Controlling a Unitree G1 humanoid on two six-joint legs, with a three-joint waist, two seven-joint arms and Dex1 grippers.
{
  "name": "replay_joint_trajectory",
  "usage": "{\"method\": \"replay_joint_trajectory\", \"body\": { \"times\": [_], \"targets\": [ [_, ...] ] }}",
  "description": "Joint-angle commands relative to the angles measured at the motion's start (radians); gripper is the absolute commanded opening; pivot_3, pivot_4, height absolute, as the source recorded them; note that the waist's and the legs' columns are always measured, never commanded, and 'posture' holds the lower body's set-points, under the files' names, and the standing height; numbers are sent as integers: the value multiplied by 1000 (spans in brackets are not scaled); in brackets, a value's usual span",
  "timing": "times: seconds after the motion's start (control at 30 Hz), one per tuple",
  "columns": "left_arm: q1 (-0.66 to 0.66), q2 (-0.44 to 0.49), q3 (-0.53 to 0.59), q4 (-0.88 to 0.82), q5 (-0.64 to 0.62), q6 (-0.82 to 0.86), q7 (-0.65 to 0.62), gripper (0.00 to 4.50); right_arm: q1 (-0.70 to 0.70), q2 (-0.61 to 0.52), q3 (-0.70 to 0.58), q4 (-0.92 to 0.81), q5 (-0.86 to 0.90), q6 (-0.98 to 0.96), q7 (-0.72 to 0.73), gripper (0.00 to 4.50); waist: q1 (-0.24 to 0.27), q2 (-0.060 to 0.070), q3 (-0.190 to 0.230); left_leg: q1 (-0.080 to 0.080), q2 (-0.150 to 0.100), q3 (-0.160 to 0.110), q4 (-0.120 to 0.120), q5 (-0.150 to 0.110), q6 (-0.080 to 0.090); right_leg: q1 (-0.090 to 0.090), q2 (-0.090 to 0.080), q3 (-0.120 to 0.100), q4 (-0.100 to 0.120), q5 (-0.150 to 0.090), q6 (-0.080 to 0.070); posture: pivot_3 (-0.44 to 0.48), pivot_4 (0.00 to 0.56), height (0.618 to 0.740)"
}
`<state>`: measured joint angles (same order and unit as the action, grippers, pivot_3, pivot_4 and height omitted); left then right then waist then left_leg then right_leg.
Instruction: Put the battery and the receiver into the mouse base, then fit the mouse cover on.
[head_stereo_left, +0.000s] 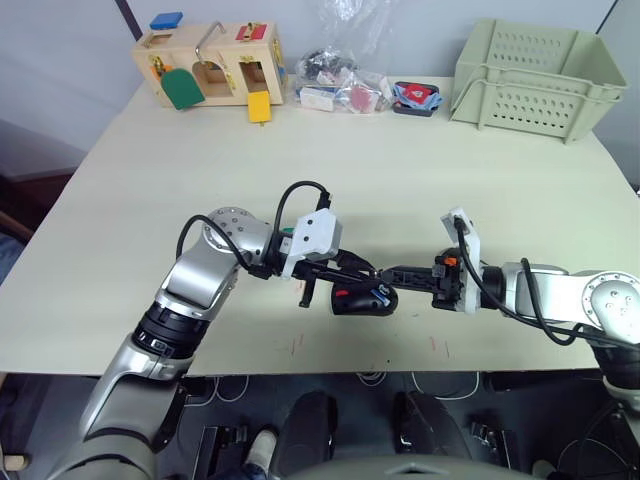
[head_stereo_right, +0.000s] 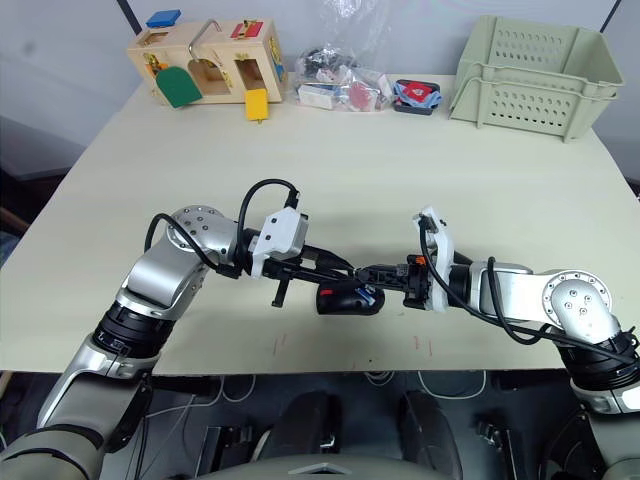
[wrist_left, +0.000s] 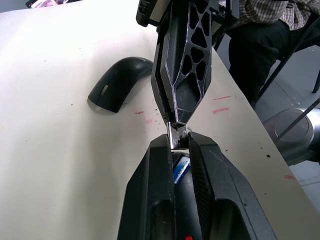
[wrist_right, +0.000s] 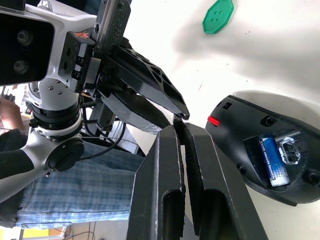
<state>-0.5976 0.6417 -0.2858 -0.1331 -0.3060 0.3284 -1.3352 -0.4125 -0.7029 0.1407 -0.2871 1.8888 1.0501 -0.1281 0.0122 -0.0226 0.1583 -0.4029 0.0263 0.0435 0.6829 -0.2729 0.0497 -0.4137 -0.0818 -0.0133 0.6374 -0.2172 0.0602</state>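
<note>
Two grippers meet tip to tip over the mouse base (head_stereo_left: 364, 300) near the front edge of the counter (head_stereo_left: 400, 180) in the left eye view: the left gripper (head_stereo_left: 368, 272) reaches in from the left and the right gripper (head_stereo_left: 384, 273) from the right, with the base lying just under the meeting point. Along the far edge stand a wooden latch box (head_stereo_left: 210, 64), a heap of plastic bags (head_stereo_left: 345, 85) and a pale green crate (head_stereo_left: 530, 75). In the left wrist view, the left jaws are nearly closed on a small metallic stub, the receiver (wrist_left: 177, 137), which the right jaws pinch from the opposite end; the mouse cover (wrist_left: 119, 83) lies apart on the counter. In the right wrist view, the battery (wrist_right: 273, 161) sits in the open base's compartment, and a green octagonal disc (wrist_right: 218, 16) lies well away.
</note>
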Motion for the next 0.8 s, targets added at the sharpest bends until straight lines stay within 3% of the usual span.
{"method": "replay_joint_trajectory", "body": {
  "times": [0.03,0.27,0.6,0.8],
  "targets": [
    [-3,-3,6,-28,-7,-8,1,351,-9,1,-12,-18,20,-6,0,65,0,0,0,0,0,0,0,0,0,0,0,0,0,0,0,0,150,740],
    [1,-7,8,-19,-4,-4,11,351,-8,3,-11,-27,13,-4,8,65,0,0,0,0,0,0,0,0,0,0,0,0,0,0,0,0,150,740],
    [31,7,26,-3,-21,-1,7,4472,29,-32,-73,-74,-64,-12,72,0,0,0,0,-1,0,0,0,0,0,0,0,0,-1,0,0,0,150,740],
    [93,10,19,-31,-26,15,25,4472,87,-92,-133,-171,-259,-28,219,0,0,0,0,-2,1,0,0,-1,1,0,0,-1,-2,0,0,0,150,740]
  ]
}}
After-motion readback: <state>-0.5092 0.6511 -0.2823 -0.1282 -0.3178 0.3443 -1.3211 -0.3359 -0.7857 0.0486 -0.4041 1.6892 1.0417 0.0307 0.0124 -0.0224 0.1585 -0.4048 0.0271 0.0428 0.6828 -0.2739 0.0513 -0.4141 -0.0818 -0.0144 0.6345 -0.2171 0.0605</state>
